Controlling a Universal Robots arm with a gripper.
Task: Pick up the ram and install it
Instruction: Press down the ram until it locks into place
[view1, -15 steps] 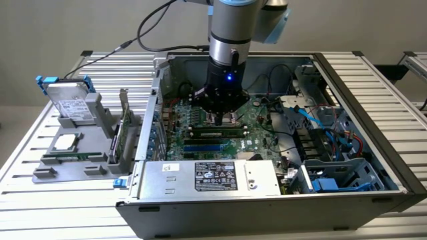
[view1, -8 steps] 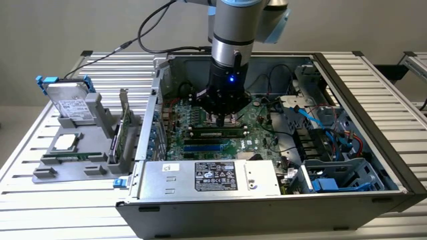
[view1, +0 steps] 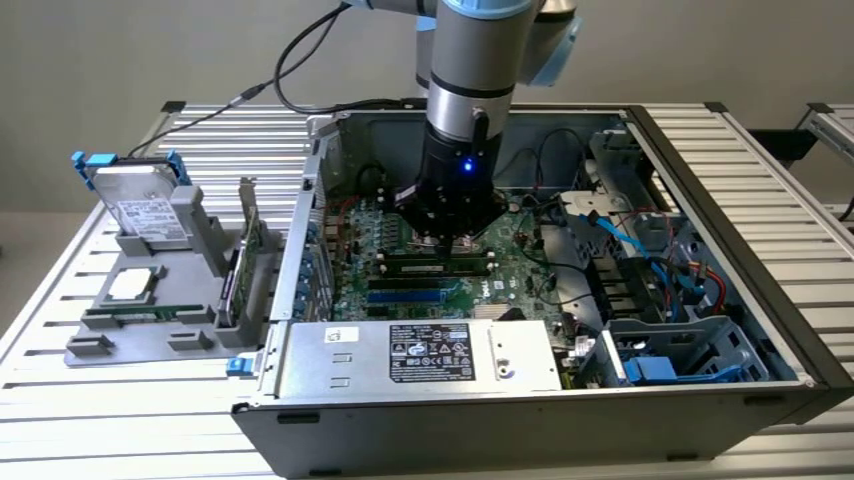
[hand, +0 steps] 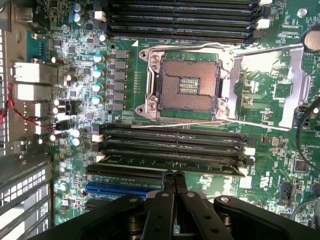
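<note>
I had the arm (view1: 470, 70) pointing straight down into the open PC case (view1: 747, 180), fingers (hand: 173, 181) pinched together with nothing in them, just above the motherboard (hand: 280, 165). The ram (hand: 170, 164) sat in the slot nearest the fingertips, beside the empty CPU socket (hand: 187, 85).
</note>
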